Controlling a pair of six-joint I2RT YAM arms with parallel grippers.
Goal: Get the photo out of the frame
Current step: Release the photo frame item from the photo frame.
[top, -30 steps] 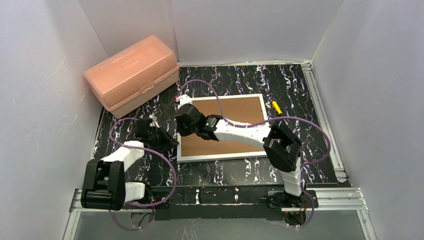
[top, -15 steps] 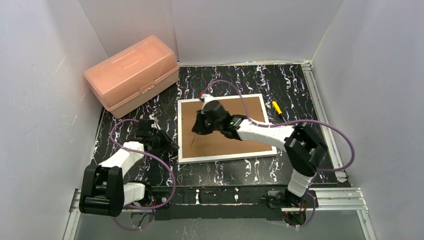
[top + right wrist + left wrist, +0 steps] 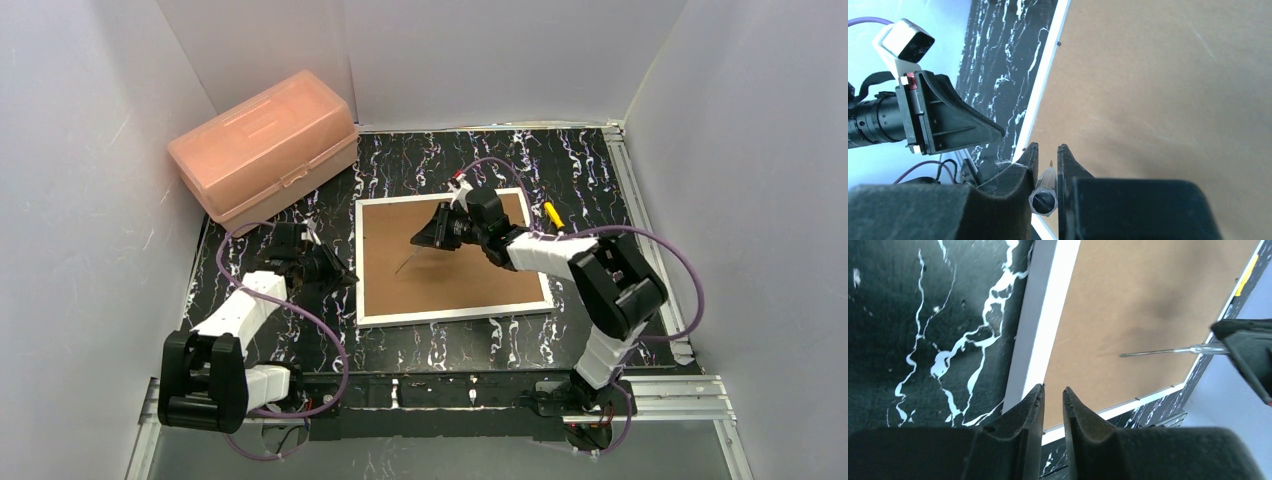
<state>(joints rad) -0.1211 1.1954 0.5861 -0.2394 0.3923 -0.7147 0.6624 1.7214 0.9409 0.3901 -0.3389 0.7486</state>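
Note:
The frame (image 3: 470, 275) lies face down on the black marbled table, its brown back (image 3: 1128, 295) up inside a thin white border (image 3: 1040, 340). The photo is hidden. My right gripper (image 3: 428, 238) hovers over the frame's far middle, shut on a clear-handled screwdriver (image 3: 1045, 192). Its thin shaft (image 3: 1163, 352) points left and down toward the back board. My left gripper (image 3: 1053, 388) sits at the frame's left edge, its jaws a narrow gap apart with nothing between them. Seen from above, the left gripper (image 3: 340, 276) is just left of the white border.
A pink plastic box (image 3: 265, 150) stands at the back left. A small yellow-handled tool (image 3: 552, 214) lies by the frame's far right corner. White walls enclose the table on three sides, and purple cables loop from both arms.
My right gripper has carried the screwdriver from the frame's left side toward its far middle. The left gripper's jaws have parted slightly beside the left border.

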